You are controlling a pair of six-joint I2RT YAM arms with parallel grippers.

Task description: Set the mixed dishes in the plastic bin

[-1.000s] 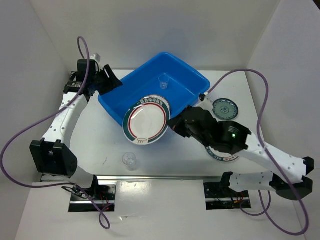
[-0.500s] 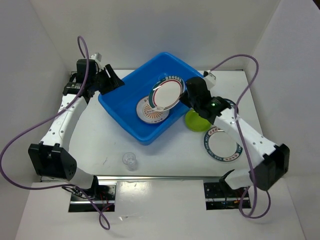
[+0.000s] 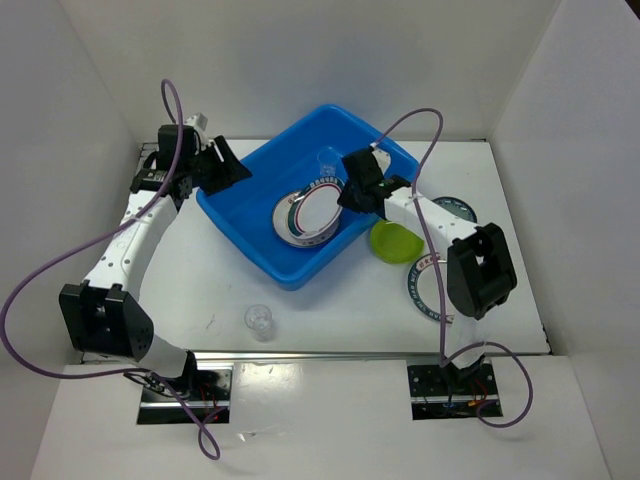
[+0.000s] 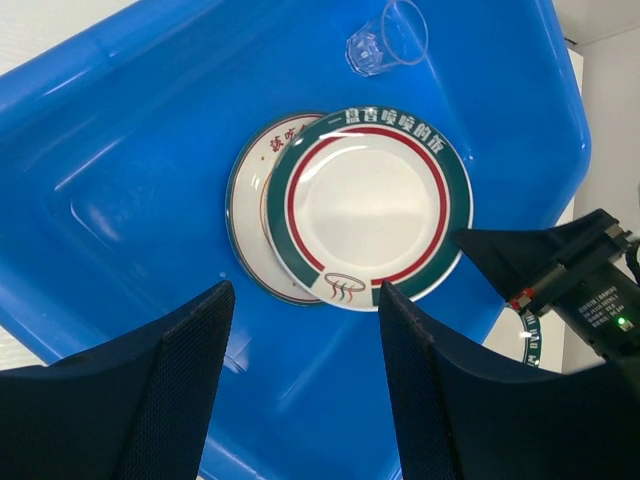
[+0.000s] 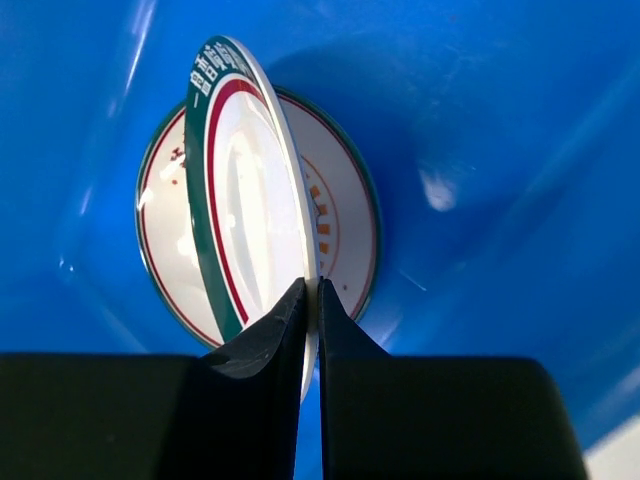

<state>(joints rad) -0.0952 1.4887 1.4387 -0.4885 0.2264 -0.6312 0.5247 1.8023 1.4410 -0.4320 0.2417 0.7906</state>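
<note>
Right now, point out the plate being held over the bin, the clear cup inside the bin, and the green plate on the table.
held plate (image 4: 370, 205), left wrist view, on its white centre.
clear cup (image 4: 387, 40), left wrist view, on its side wall.
green plate (image 3: 393, 245), top external view, on its middle.

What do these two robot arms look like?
The left arm and right arm are slim white segments with chunky black joints. A purple cable loops from each. Each ends in black fingers: the left tool finely textured, the right tool smooth and tapered.
</note>
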